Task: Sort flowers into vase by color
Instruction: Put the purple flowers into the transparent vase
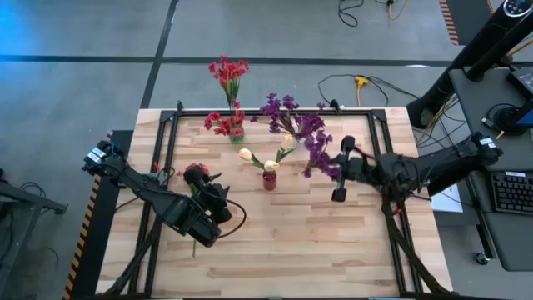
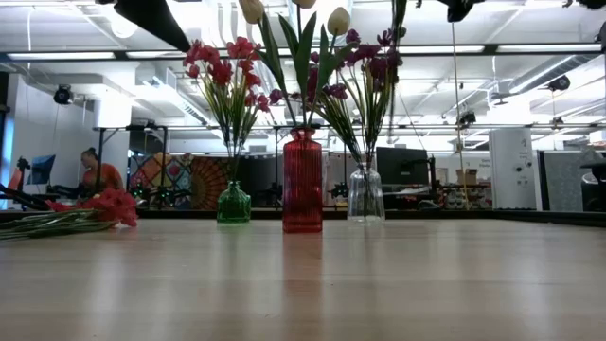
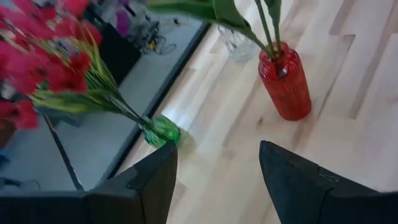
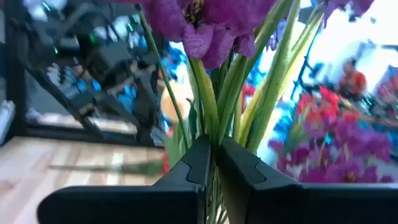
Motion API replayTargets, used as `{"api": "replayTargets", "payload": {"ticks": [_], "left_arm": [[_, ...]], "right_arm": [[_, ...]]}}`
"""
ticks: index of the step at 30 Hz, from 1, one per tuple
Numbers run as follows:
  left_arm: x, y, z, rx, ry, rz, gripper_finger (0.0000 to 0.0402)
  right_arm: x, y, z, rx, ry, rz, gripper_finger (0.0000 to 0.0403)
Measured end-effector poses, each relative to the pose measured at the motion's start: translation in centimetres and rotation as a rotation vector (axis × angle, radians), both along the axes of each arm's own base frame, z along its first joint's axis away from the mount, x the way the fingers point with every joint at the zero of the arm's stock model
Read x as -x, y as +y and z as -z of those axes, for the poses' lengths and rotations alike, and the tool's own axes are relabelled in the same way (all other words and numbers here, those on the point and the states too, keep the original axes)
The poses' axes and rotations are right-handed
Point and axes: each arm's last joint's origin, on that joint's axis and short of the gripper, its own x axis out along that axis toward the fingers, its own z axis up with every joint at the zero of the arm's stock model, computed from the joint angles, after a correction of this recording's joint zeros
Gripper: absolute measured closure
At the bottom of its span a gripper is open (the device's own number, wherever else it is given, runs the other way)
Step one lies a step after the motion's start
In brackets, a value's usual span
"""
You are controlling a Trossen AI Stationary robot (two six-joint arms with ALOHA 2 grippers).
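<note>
Three vases stand mid-table, green, red and clear. The purple flowers [image 1: 310,137] are light, floppy and top-heavy; best held low on the bundled stems. The right hand [image 4: 214,163], at three o'clock of the red vase [image 1: 270,178], is clamped there. The left hand [image 3: 217,180], at eight o'clock, hangs parted and empty beside a loose red sprig [image 1: 196,177].

grey floor [image 1: 83,33], ceiling strip lights [image 2: 530,49]
</note>
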Motion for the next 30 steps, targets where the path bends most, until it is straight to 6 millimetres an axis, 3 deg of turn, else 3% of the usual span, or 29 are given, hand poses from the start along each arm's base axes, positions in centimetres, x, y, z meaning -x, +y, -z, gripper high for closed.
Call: {"api": "replayTargets", "payload": {"ticks": [8,15,18,30], "left_arm": [[-0.3,0.4,-0.3,-0.102,-0.081,-0.016,0.0192],[-0.8,0.1,-1.2,-0.081,-0.125,-0.015,0.0192],[-0.8,0.2,-1.2,-0.095,-0.106,-0.006,0.0192],[-1.4,1.6,-1.3,-0.194,-0.099,-0.042,0.0192]], "right_arm": [[1.5,-4.1,1.7,0.036,-0.088,-0.085,0.0385],[2.7,-4.3,4.2,0.112,-0.253,-0.041,0.0385],[3.0,-4.6,5.1,0.132,-0.239,0.032,0.0385],[0.8,-5.0,4.9,0.297,-0.140,0.115,0.0385]]}}
